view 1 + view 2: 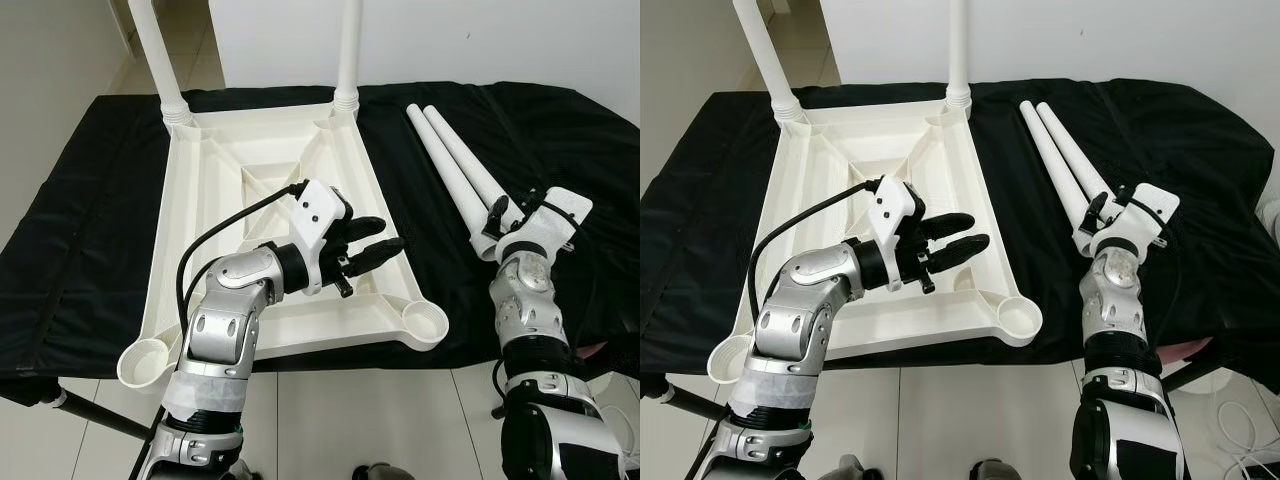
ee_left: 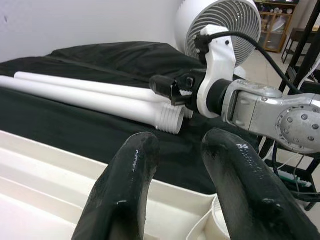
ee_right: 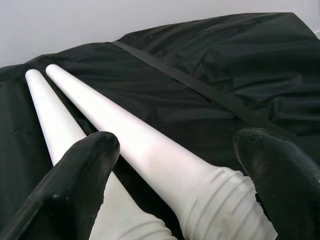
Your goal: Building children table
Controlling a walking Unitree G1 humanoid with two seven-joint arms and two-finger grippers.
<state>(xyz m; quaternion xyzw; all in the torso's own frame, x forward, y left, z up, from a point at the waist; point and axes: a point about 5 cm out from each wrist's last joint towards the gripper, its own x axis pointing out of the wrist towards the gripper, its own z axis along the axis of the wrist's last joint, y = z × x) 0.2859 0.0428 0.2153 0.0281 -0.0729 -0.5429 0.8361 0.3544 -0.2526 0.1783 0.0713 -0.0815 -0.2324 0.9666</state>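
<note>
Tabletop (image 1: 210, 190) of ribbed white plastic lies upside down at centre on a black cloth (image 1: 80, 200) with two legs fitted, while the right gripper (image 3: 175, 165), wide open and empty, straddles a smooth loose leg (image 1: 470, 170), likely about to close; left gripper (image 1: 375, 248) hovers open, empty.

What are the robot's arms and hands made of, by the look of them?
Both arms are jointed silver metal segments with bolts. Each ends in a white plastic wrist housing carrying the left gripper and right gripper, each with two long glossy black fingers. A black cable loops to each wrist.
</note>
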